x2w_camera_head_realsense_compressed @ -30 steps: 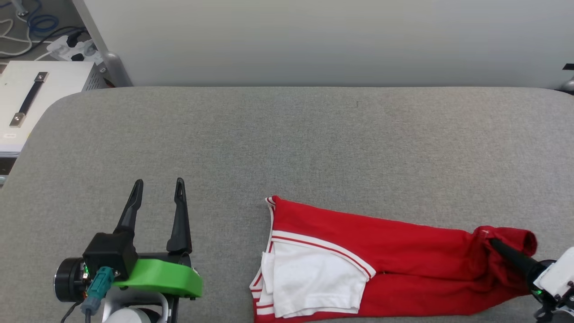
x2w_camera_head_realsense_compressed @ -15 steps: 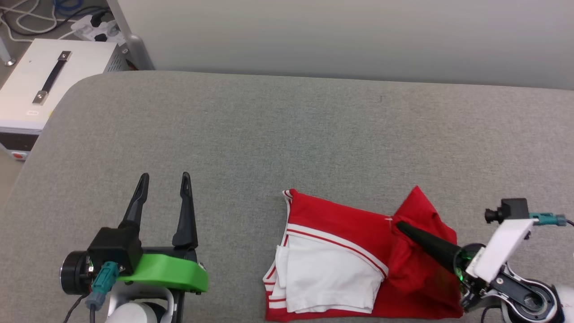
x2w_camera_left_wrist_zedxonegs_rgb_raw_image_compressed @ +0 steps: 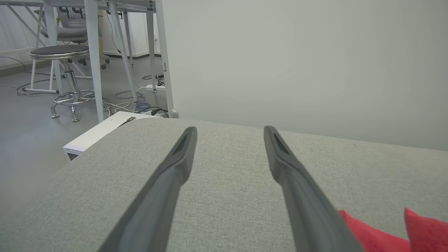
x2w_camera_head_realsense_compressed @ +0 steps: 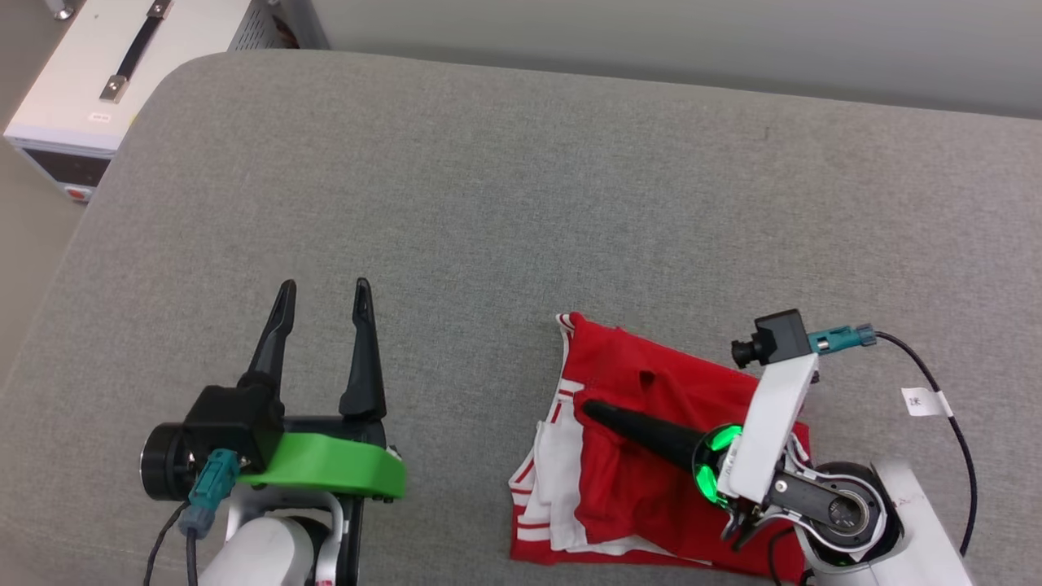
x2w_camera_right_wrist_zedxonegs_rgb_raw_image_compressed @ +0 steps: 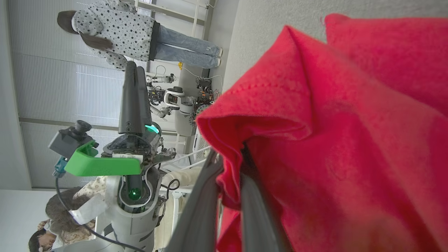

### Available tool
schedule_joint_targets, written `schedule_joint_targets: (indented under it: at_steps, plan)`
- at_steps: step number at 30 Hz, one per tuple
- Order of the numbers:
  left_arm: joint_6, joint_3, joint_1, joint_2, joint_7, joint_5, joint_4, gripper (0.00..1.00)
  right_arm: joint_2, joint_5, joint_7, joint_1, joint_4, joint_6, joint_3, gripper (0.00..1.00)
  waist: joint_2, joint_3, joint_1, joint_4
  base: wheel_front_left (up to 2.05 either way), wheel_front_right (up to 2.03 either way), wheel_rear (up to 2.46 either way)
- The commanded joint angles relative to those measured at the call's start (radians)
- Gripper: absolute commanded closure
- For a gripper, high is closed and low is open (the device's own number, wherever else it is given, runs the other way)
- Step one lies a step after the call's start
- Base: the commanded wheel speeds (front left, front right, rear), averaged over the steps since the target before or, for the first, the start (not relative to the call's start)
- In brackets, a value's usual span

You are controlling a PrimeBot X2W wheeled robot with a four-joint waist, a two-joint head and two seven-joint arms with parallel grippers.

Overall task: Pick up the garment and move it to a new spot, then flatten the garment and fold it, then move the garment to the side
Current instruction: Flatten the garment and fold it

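The garment [x2w_camera_head_realsense_compressed: 643,480] lies folded on the grey table, red with a white sleeve [x2w_camera_head_realsense_compressed: 562,476] and striped trim at its left end. My right gripper [x2w_camera_head_realsense_compressed: 588,407] points left over it and is shut on a red edge of the garment, which is doubled over the rest. In the right wrist view the red garment [x2w_camera_right_wrist_zedxonegs_rgb_raw_image_compressed: 332,140] bunches around my right gripper [x2w_camera_right_wrist_zedxonegs_rgb_raw_image_compressed: 231,171]. My left gripper [x2w_camera_head_realsense_compressed: 324,286] stands open with nothing between its fingers, above the table left of the garment. In the left wrist view my left gripper [x2w_camera_left_wrist_zedxonegs_rgb_raw_image_compressed: 229,130] is over bare cloth, with the garment [x2w_camera_left_wrist_zedxonegs_rgb_raw_image_compressed: 381,232] at the lower right.
The grey padded table [x2w_camera_head_realsense_compressed: 521,203] has free room at the back and left. A white box [x2w_camera_head_realsense_compressed: 98,81] with a black handle stands beyond its left corner. A stool [x2w_camera_left_wrist_zedxonegs_rgb_raw_image_compressed: 59,52] and cables lie on the floor. A person [x2w_camera_right_wrist_zedxonegs_rgb_raw_image_compressed: 140,35] stands in the room.
My right gripper has carried the garment's right end leftwards over the rest, so the garment is now shorter. The head camera has turned. The left gripper stays open in place.
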State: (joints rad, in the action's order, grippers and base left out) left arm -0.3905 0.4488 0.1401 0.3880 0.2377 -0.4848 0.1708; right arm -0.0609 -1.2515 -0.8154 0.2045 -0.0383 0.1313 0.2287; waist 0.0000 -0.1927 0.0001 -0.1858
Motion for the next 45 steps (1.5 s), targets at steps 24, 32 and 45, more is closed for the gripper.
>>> schedule_joint_targets:
  at_steps: [24,32,45]
  plan:
    - [0.056,-0.025,0.021,-0.042,0.023,0.029,-0.083,0.00,-0.118,0.170,0.452,0.086,-0.063,-0.001,0.146,0.00,0.0000,0.018,-0.0001,0.035,0.00,0.00,0.00]
    - [0.056,-0.034,-0.006,-0.029,0.024,0.019,-0.098,0.00,-0.156,0.429,0.685,0.053,-0.103,-0.001,0.034,0.00,0.0000,0.066,-0.0001,0.087,0.00,0.00,0.00]
    - [0.061,-0.069,-0.043,-0.014,0.024,0.003,-0.126,0.00,-0.109,0.865,0.817,-0.072,0.033,-0.001,-0.286,0.00,0.0000,0.119,-0.0001,0.156,0.00,0.00,0.00]
